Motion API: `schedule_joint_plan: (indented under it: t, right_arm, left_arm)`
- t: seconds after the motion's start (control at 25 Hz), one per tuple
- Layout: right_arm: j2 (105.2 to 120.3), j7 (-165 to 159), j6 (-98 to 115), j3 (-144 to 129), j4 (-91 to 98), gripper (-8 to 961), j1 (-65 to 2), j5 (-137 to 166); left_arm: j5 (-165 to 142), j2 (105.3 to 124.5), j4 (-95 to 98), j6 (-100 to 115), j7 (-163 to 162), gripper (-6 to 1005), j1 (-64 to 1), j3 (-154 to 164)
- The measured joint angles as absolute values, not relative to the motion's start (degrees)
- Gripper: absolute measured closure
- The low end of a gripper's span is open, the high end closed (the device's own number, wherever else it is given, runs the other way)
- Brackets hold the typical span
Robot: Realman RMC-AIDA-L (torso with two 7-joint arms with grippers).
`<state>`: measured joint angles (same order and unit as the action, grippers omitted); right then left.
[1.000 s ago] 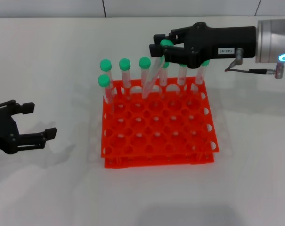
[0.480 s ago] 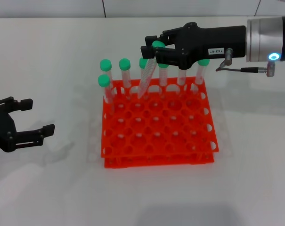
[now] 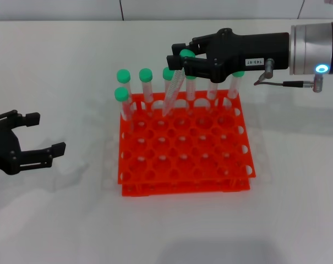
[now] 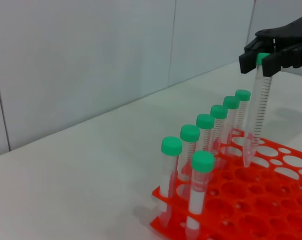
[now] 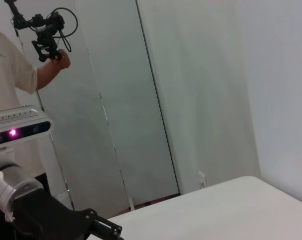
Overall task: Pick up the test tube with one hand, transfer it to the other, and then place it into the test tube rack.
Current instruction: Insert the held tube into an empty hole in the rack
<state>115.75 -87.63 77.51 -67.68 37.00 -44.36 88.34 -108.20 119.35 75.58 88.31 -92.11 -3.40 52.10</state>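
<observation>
The left end effector (image 3: 37, 140) is parked nearest, above the white counter (image 3: 56, 220), fingers spread and holding nothing. Beyond it the orange-red test tube rack (image 3: 183, 148) is seen, seven capped tubes standing along its far rows. The test tube (image 3: 173, 89) is pinched at its green cap by the right end effector (image 3: 180, 59), tilted, tip just at a back-row hole. If lowered at that slant, the rim could be caught or a neighbour knocked. Pale wall panels behind
</observation>
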Motion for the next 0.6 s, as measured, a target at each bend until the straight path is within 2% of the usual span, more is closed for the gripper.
schedule_joint_plan:
  t: [0.6]
  right_arm:
    - [115.83, -87.56, 78.51, -67.67, 37.08, 693, -44.28, 88.18]
  left_arm:
    - [-108.19, 119.35, 75.13, 88.64, -91.22, 107, -3.14, 52.30]
